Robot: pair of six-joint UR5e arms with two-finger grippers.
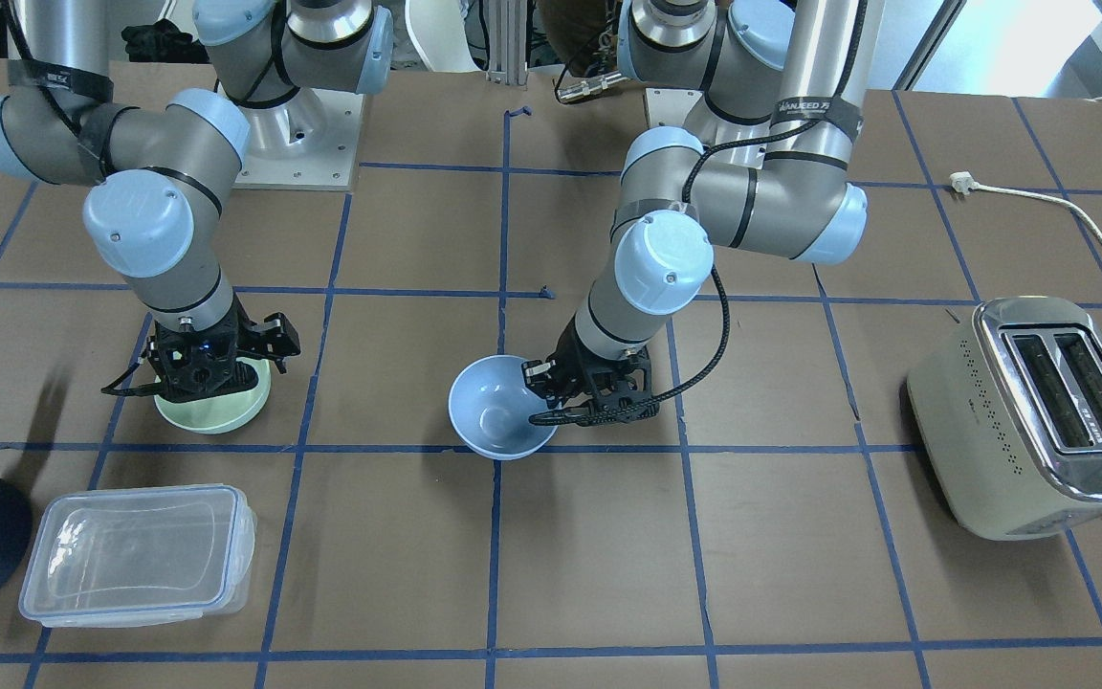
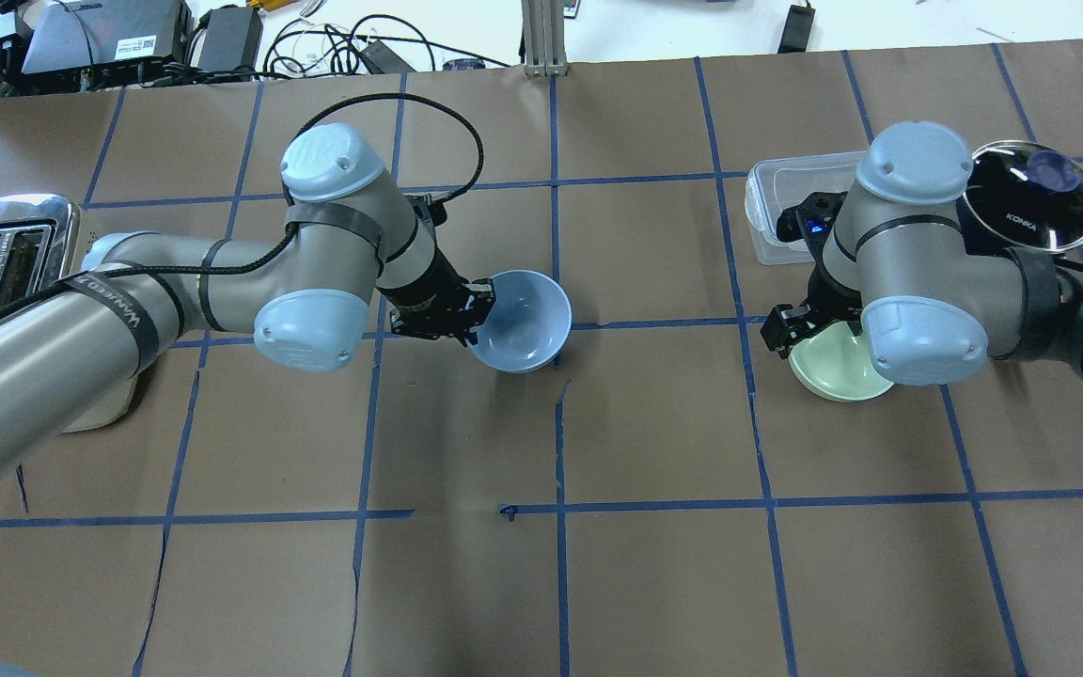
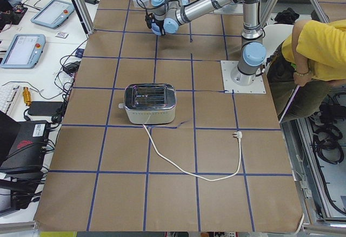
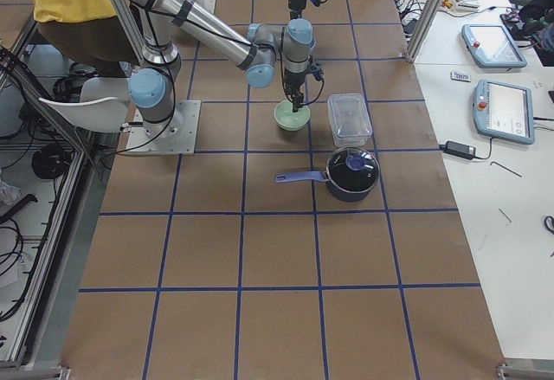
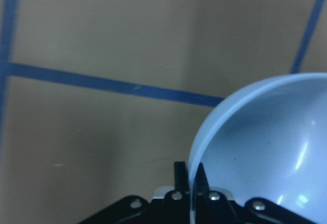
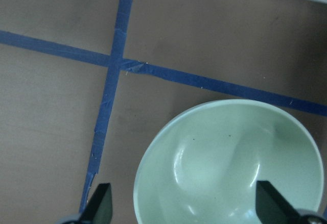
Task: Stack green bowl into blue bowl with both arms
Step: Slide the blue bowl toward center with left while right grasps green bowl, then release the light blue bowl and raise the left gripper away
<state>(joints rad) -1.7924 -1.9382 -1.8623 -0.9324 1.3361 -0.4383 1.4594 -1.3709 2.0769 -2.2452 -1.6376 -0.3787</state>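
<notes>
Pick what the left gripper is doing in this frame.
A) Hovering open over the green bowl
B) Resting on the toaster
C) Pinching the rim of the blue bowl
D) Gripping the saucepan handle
C: the left wrist view shows the left gripper closed on the rim of the blue bowl, one finger inside and one outside.

Blue bowl (image 1: 498, 411), pinched at the rim by the left gripper (image 5: 189, 175): smooth, glossy plastic.
Green bowl (image 6: 230, 163), under the right gripper (image 6: 185, 203): same plastic, sheen inside.
Both grippers: black, matt.
Table cover (image 1: 608, 555): matt brown paper, creased, with blue tape (image 1: 494, 574) lines.
Box (image 1: 135, 550), near the right gripper: clear plastic.
Saucepan (image 2: 1030, 202), beyond it: dark glossy lid, bright metal rim.
Toaster (image 1: 1020, 421), well apart from the left gripper: polished metal top, duller cream sides.
</notes>
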